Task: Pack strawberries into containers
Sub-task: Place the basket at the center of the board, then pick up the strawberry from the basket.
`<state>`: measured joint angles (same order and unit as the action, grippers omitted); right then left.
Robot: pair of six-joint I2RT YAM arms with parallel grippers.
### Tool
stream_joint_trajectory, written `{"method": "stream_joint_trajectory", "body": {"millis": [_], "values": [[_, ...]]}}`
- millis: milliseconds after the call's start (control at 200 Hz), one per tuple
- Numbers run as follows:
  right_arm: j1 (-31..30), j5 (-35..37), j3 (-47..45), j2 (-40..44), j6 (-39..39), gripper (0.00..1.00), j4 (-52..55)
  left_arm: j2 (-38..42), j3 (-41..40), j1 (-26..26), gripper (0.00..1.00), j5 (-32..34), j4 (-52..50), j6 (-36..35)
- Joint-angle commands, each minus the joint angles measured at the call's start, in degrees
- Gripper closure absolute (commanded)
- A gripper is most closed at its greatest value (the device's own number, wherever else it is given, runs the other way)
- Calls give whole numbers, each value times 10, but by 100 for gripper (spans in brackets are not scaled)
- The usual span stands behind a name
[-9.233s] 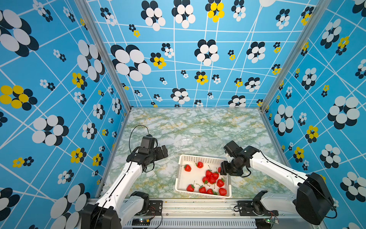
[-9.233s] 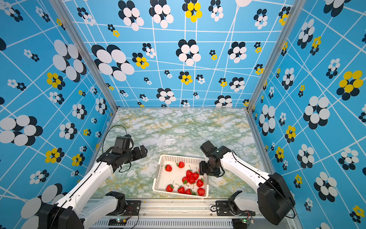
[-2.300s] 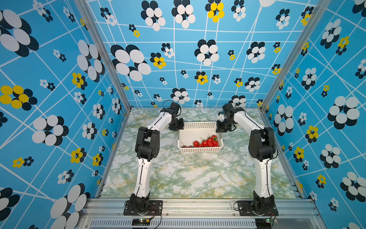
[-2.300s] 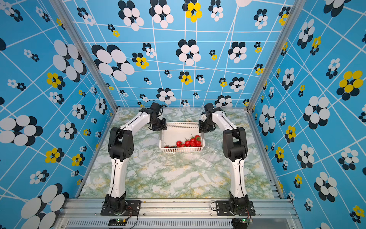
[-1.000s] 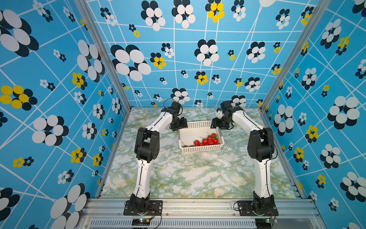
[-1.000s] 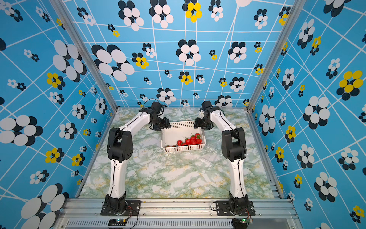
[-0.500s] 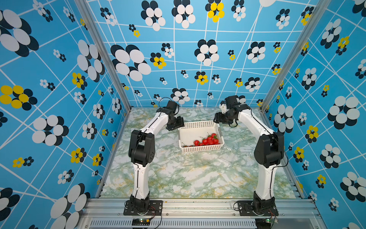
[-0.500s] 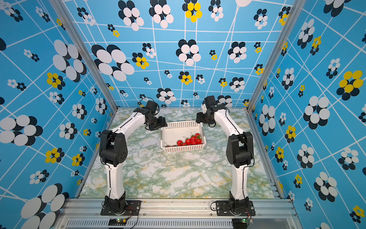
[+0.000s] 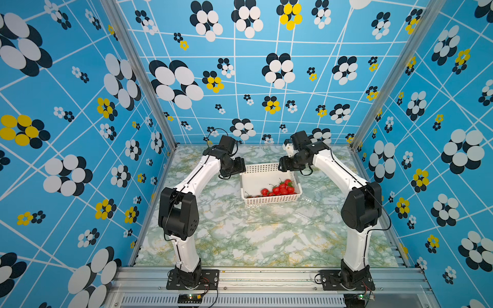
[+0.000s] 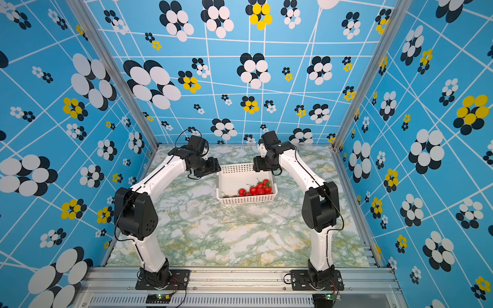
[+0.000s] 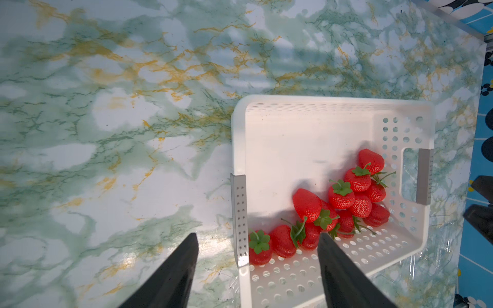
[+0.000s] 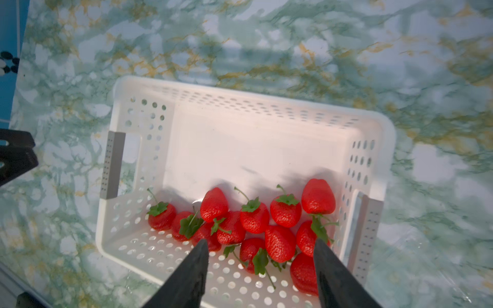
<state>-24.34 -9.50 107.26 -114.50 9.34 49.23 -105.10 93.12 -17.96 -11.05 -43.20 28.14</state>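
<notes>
Both top views: strawberries lie heaped against the near wall of the basket; clear containers sit just beside it.

Left wrist view: left gripper jaws apart, empty. Fruit is glossy red, green-capped.

Right wrist view: right gripper jaws apart, empty. Expect light, slippery fruit; grip across the body, never the stem.

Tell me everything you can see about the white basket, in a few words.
The basket is white plastic, rectangular, open-topped, with round holes in its walls. Each short side has a cut-out handle with a grey strip. It stands upright on the marble table. Strawberries lie heaped against its near wall.
</notes>
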Motion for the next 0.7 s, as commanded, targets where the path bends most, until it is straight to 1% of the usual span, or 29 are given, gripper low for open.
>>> {"method": "stream_joint_trajectory", "body": {"millis": [0, 160, 270, 340, 520, 695], "values": [[-16, 6, -19, -19, 5, 40, 25, 28, -20, -11, 28, 13, 1, 8], [-36, 7, -38, -44, 18, 47, 20, 40, -50, -14, 28, 14, 8, 10], [-39, 11, -51, -57, 24, 56, 11, 45, -66, -14, 28, 9, 15, 11], [-41, 10, -53, -66, 23, 58, 12, 47, -74, -15, 28, 3, 21, 13], [-47, 5, -59, -79, 19, 61, 13, 55, -90, -19, 28, -2, 32, 19], [-50, 11, -57, -98, 18, 60, 16, 55, -99, -22, 28, -6, 32, 21]]}}
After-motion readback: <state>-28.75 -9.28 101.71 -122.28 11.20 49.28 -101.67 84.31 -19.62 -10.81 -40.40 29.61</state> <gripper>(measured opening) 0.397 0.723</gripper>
